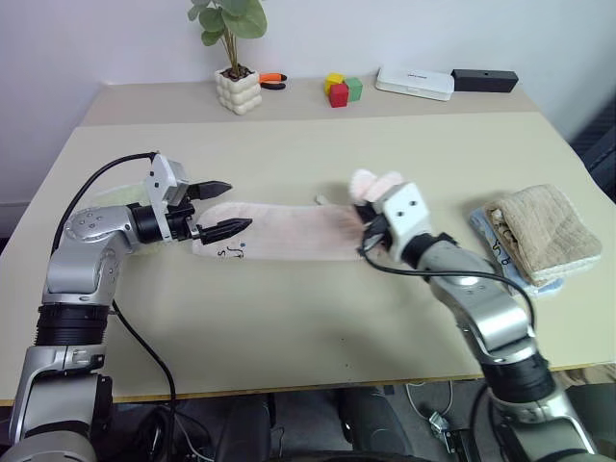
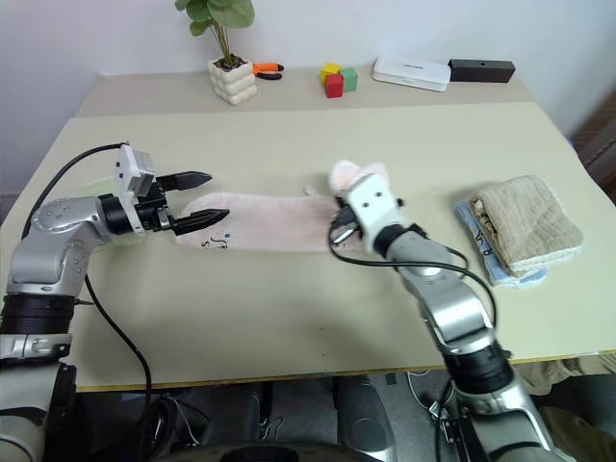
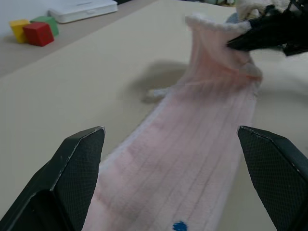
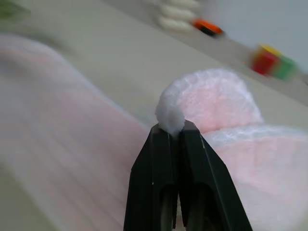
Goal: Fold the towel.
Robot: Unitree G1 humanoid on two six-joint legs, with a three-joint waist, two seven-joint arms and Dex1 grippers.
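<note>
The pale pink towel (image 1: pixel 289 231) lies as a long strip across the middle of the table (image 1: pixel 308 318), with a small dark mark (image 1: pixel 234 252) near its left end. My right gripper (image 4: pixel 174 127) is shut on the towel's right end (image 1: pixel 371 185) and holds that end lifted and curled above the table. It shows in the left wrist view as black fingers (image 3: pixel 260 33) pinching the raised cloth (image 3: pixel 211 43). My left gripper (image 1: pixel 239 205) hovers open at the strip's left end, one finger on each side of the cloth (image 3: pixel 192 159), holding nothing.
A folded beige-tan towel (image 1: pixel 542 231) rests on a blue-patterned cloth at the right edge. A light green towel (image 1: pixel 106 197) peeks out beside my left arm. Along the back stand a potted plant (image 1: pixel 238 89), an orange-handled tool (image 1: pixel 272 79), coloured blocks (image 1: pixel 339 89), a white box (image 1: pixel 414 82) and a black box (image 1: pixel 484 79).
</note>
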